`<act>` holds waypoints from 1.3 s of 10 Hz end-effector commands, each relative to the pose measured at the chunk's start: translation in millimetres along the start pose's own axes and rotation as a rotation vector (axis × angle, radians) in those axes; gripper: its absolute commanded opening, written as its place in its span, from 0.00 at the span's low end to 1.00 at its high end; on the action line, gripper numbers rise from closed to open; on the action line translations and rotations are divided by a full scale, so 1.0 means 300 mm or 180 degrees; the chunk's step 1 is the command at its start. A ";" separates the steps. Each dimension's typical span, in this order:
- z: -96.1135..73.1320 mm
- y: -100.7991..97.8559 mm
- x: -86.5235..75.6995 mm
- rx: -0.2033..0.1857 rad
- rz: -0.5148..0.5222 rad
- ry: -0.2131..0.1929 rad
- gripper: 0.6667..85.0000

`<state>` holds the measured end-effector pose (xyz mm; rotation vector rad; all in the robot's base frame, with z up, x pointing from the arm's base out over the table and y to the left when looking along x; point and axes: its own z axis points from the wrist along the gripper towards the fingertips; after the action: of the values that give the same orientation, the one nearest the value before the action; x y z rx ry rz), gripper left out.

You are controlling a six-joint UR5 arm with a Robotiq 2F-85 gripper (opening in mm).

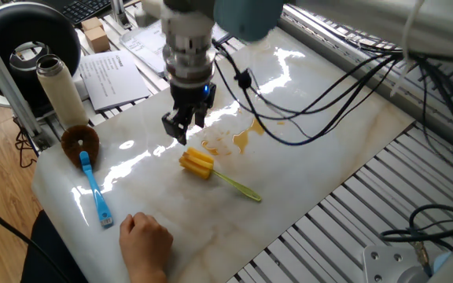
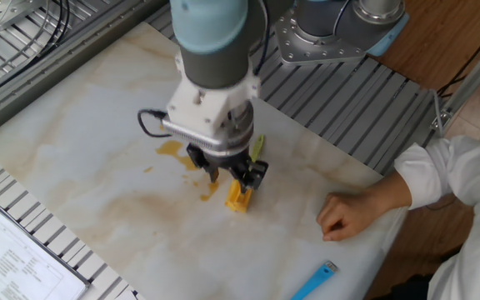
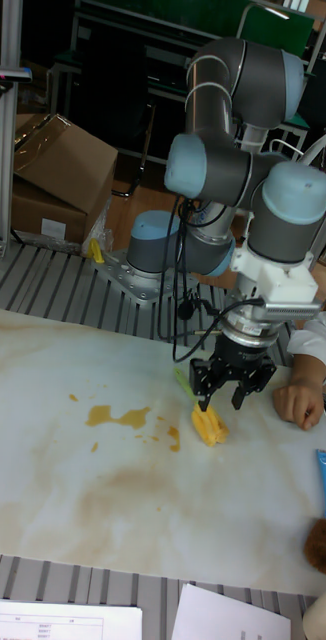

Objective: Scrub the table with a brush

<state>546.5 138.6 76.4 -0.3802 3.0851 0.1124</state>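
Note:
The brush lies flat on the white marble table [image 1: 329, 149], with its yellow ridged head [image 1: 197, 163] toward the left and its thin yellow-green handle [image 1: 241, 189] pointing right. Orange-brown stains [image 1: 239, 140] sit just beyond it. My gripper [image 1: 177, 130] hovers open just above and to the left of the head, with nothing between its fingers. In the other fixed view the gripper [image 2: 233, 172] is directly over the brush head [image 2: 238, 198]. The tall fixed view shows the gripper [image 3: 226, 394] open above the brush head [image 3: 209, 426], beside the stains [image 3: 118, 415].
A person's hand [image 1: 145, 237] rests on the table's near edge. A blue-handled brush [image 1: 94, 192] with a round brown head lies at the left, near a beige bottle [image 1: 57, 86] and papers [image 1: 112, 75]. Black cables [image 1: 321, 98] hang over the table. A slatted metal frame [image 1: 344, 212] surrounds the slab.

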 end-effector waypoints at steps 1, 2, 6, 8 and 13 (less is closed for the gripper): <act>0.116 -0.004 -0.022 -0.0032 -0.0048 -0.0149 0.67; 0.117 0.003 0.029 -0.0061 0.0020 0.0040 0.68; 0.149 0.061 0.035 -0.0213 -0.0095 -0.0016 0.82; 0.239 0.019 0.075 -0.0155 -0.0172 -0.0098 0.81; 0.217 -0.003 0.101 -0.0001 -0.0040 -0.0056 0.01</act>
<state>522.2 134.9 5.4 -0.4472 3.0462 0.1327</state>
